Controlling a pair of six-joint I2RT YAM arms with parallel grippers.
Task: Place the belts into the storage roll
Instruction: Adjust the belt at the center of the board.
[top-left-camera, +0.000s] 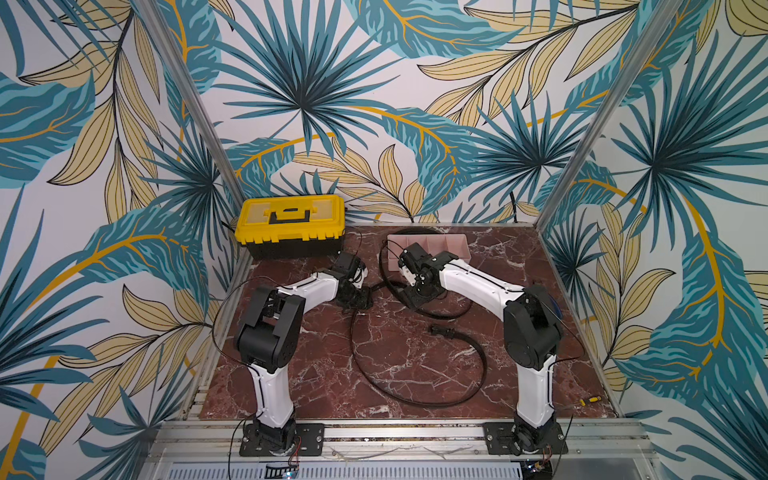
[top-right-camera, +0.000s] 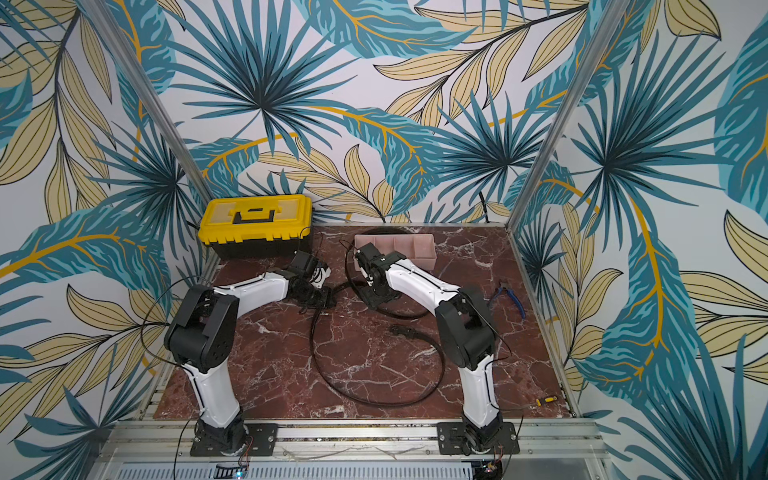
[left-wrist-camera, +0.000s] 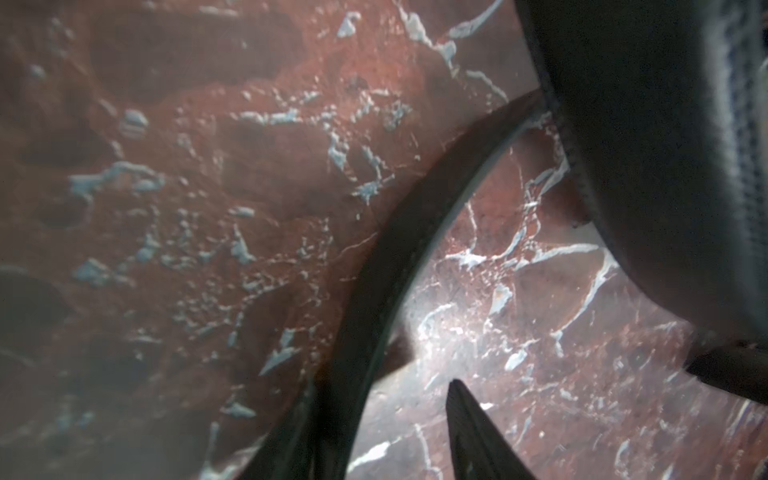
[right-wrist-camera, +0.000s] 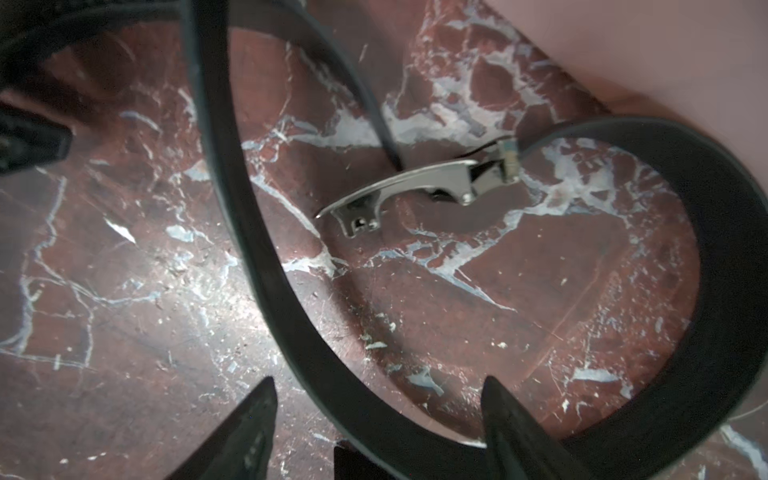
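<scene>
One belt lies in a big loose loop at mid-table, its dark buckle on the right. Its far end runs up under my left gripper. In the left wrist view the strap passes between that gripper's open fingers, against one finger and with a gap to the other. The second belt loops beside the pink storage roll, silver buckle flat on the marble. My right gripper is low over it, open, the strap between its fingertips.
A yellow-and-black toolbox stands shut at the back left. Blue-handled pliers lie by the right wall and a small screwdriver near the front right corner. Patterned walls close in the red marble table on three sides.
</scene>
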